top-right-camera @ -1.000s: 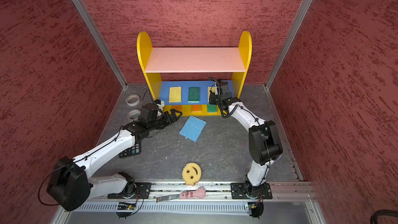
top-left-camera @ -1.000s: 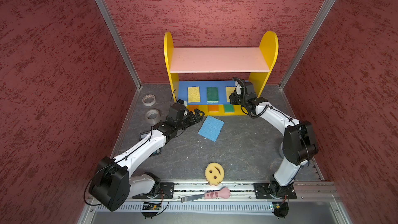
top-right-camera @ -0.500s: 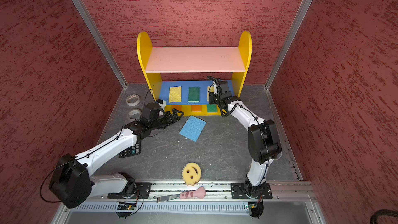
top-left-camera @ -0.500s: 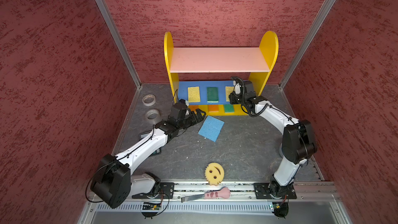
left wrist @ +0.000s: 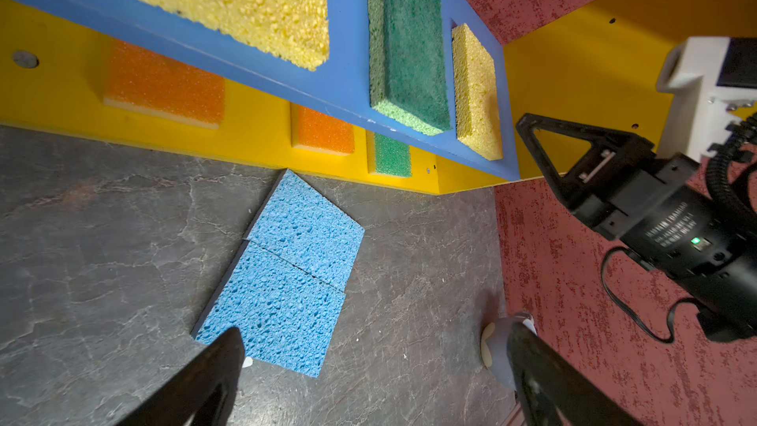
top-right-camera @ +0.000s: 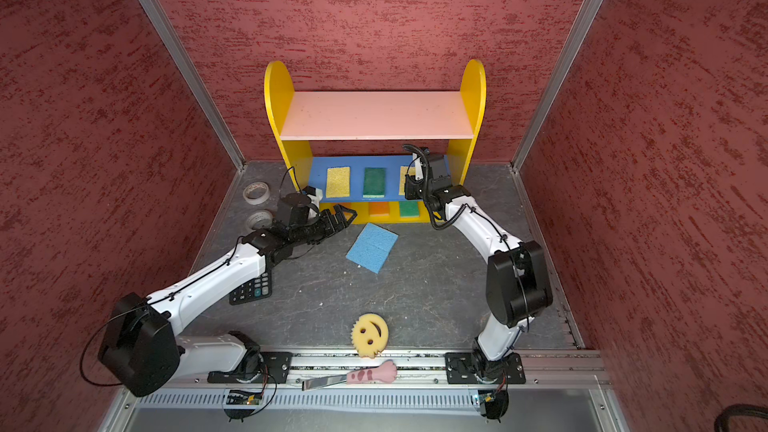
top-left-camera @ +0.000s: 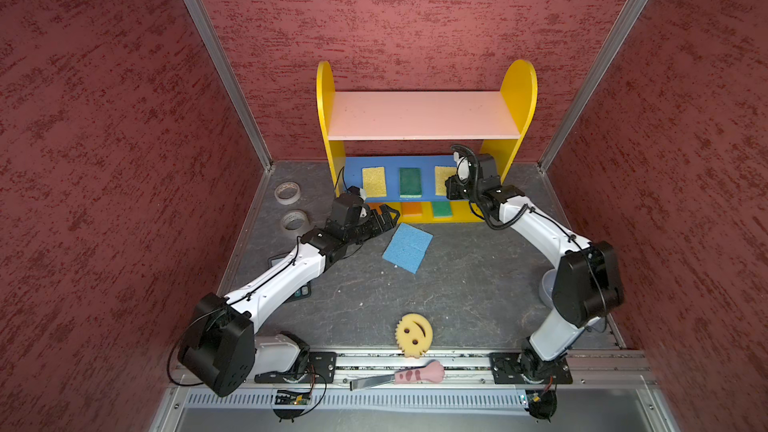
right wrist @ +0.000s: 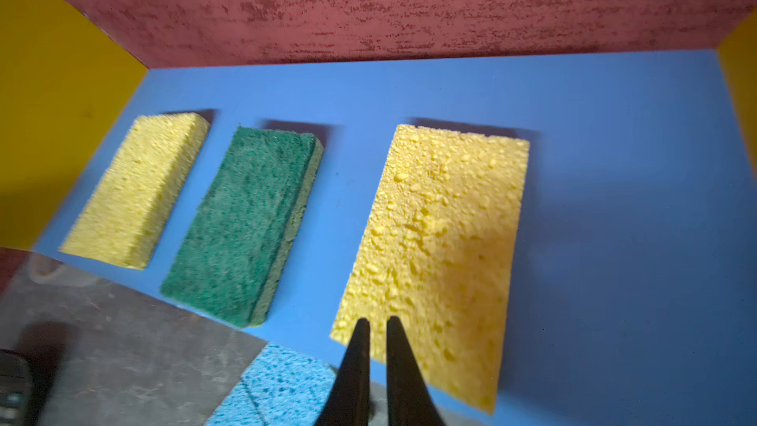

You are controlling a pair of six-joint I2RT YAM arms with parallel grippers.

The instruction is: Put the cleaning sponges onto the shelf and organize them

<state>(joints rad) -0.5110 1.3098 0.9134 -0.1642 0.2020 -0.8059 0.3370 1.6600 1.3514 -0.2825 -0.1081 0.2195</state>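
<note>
Grey floor (top-left-camera: 457,284); right claw (right wrist: 377,321) pinched over shelf (right wrist: 614,198).

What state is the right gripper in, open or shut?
Shut: the right gripper has its jaws almost together, empty, by a yellow sponge.

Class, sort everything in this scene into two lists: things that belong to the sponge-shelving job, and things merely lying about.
Belongs to the job:
- shelf
- three sponges on its blue board
- three sponges on its yellow base
- two blue sponges on the floor
- smiley sponge

Just lying about:
- two tape rolls
- calculator
- pink cat-paw tool
</note>
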